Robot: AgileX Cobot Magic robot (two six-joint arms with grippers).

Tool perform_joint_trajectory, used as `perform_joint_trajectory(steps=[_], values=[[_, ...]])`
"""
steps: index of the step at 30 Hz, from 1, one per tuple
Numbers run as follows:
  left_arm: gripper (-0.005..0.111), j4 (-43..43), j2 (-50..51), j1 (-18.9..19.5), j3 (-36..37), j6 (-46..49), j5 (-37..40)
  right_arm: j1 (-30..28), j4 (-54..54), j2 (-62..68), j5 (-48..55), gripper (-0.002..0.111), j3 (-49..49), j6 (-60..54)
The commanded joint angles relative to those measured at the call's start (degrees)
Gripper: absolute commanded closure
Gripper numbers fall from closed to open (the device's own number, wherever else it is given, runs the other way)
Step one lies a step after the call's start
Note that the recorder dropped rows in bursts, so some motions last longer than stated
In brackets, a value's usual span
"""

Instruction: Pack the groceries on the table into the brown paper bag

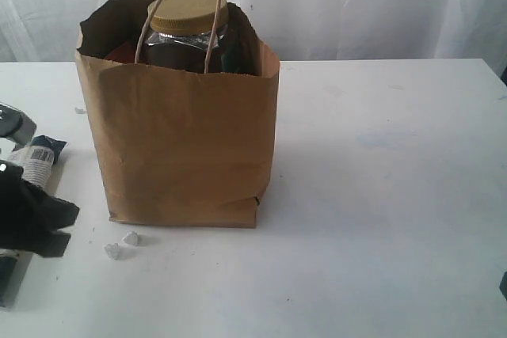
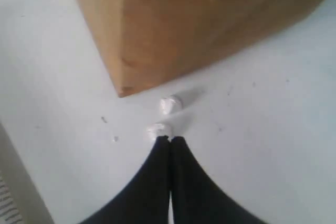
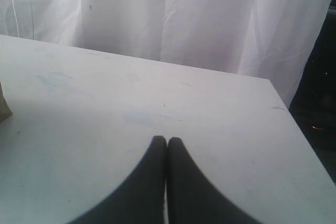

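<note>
creased kraft bag; gold-lidded jar inside | crumpled white lumps | left fingers, right fingers: pressed together, empty

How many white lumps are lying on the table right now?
2. The first white lump lies off the front left corner of the brown paper bag; the second white lump lies beside it, by the tip of the left tool. Others may be hidden behind the bag.

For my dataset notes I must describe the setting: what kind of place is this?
Probably a lab or test setup, not a home kitchen: a wide white table, a plain white curtain behind it, and one brown paper bag standing on it.
</note>
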Motion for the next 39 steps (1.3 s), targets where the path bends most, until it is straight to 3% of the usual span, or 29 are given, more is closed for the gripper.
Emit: perform_joint_trajectory(steps=[1,6,14,22,27,29,32,36,39], values=[[0.107,-1.2,1.8,-4.7,0.4,8.2,3.8,0.1,0.2,0.2,-0.3,0.108,0.1,-0.5],[0.107,-1.9,3.6,-7.8,0.2,10.1,-1.6,0.1,0.2,0.2,-0.3,0.108,0.1,-0.5],[0.107,-3.3,6.0,-12.9,0.2,15.9,0.2,0.1,0.2,0.2,-0.3,0.108,0.1,-0.5],[0.105,-3.3,11.1,-13.2,0.2,19.2,-5.2,0.1,0.2,0.2,-0.3,0.108,0.1,-0.5],[0.073,-3.3,15.5,-13.2,0.2,19.2,-8.2,0.1,0.2,0.2,-0.3,0.108,0.1,-0.5],[0.065,-3.5,15.9,-13.2,0.2,17.3,-9.5,0.1,0.2,0.2,-0.3,0.108,0.1,-0.5],[0.063,-4.5,16.2,-13.2,-0.1,12.7,-9.4,0.1,0.2,0.2,-0.3,0.108,0.1,-0.5],[0.065,-3.8,18.7,-12.9,-7.9,1.7,2.6,0.1,0.2,0.2,-0.3,0.108,0.1,0.5],[0.067,2.5,21.1,-12.9,-11.2,-6.5,2.0,0.1,0.2,0.2,-0.3,0.108,0.1,0.5]])
